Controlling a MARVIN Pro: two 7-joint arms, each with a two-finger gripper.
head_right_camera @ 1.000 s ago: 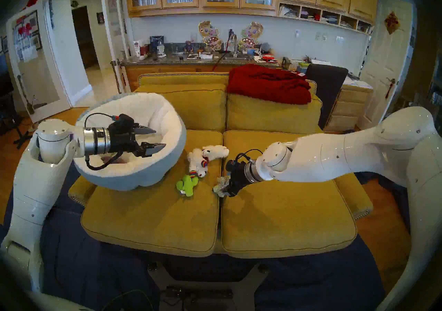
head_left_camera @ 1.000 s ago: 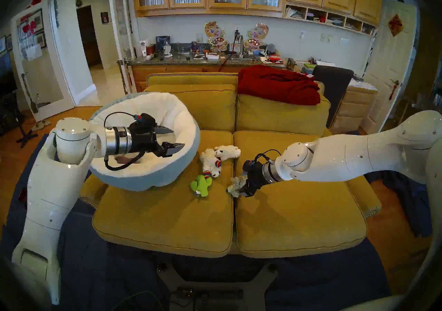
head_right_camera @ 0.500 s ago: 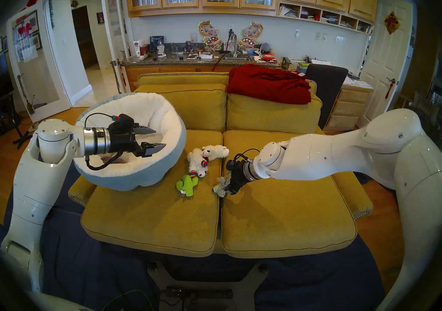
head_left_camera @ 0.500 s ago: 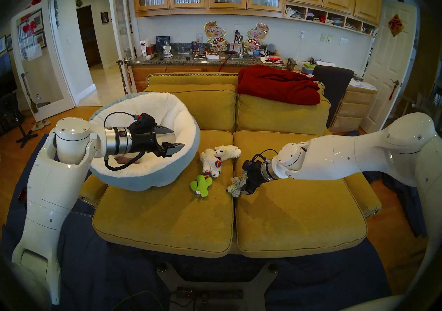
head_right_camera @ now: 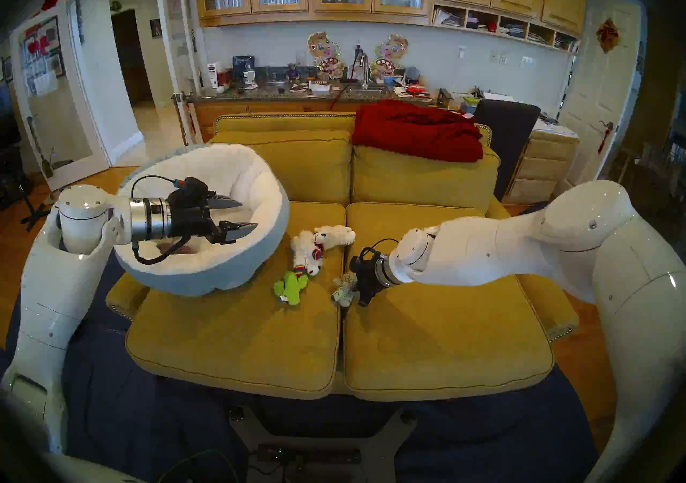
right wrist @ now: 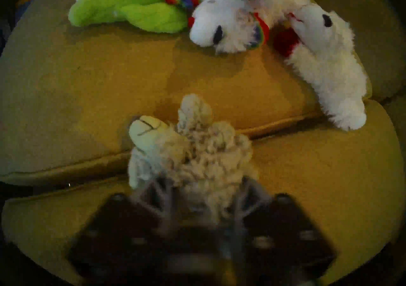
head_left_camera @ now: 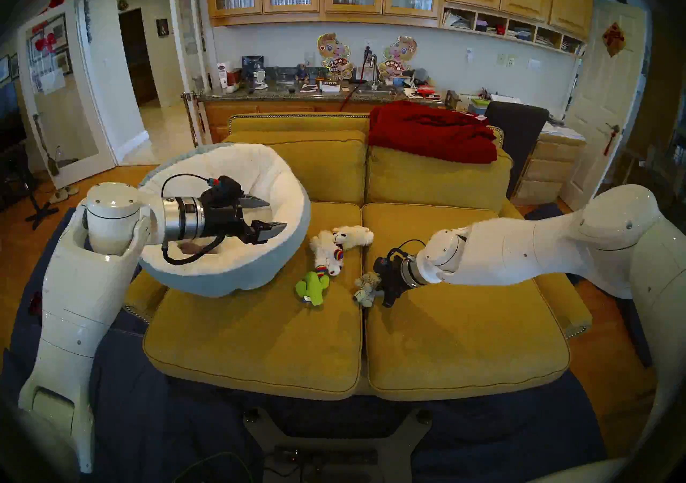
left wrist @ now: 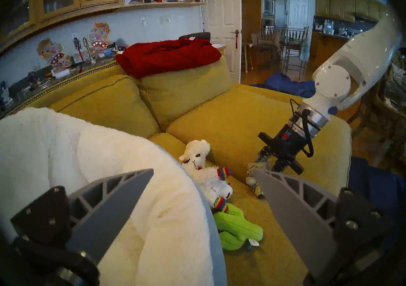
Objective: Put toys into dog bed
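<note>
Straddling the shaggy tan toy point(right wrist: 193, 147) at lower centre, the right gripper point(right wrist: 197, 193) has its fingers on both sides; a firm clamp is unclear. Left gripper point(head_left_camera: 268, 216) gapes empty over the dog bed point(head_left_camera: 260, 270) at left.

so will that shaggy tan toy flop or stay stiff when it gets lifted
Probably floppy: the shaggy tan toy looks like loose plush and slumps into the seam between the sofa cushions. Likely light and grippy; the right gripper straddles its fur.
</note>
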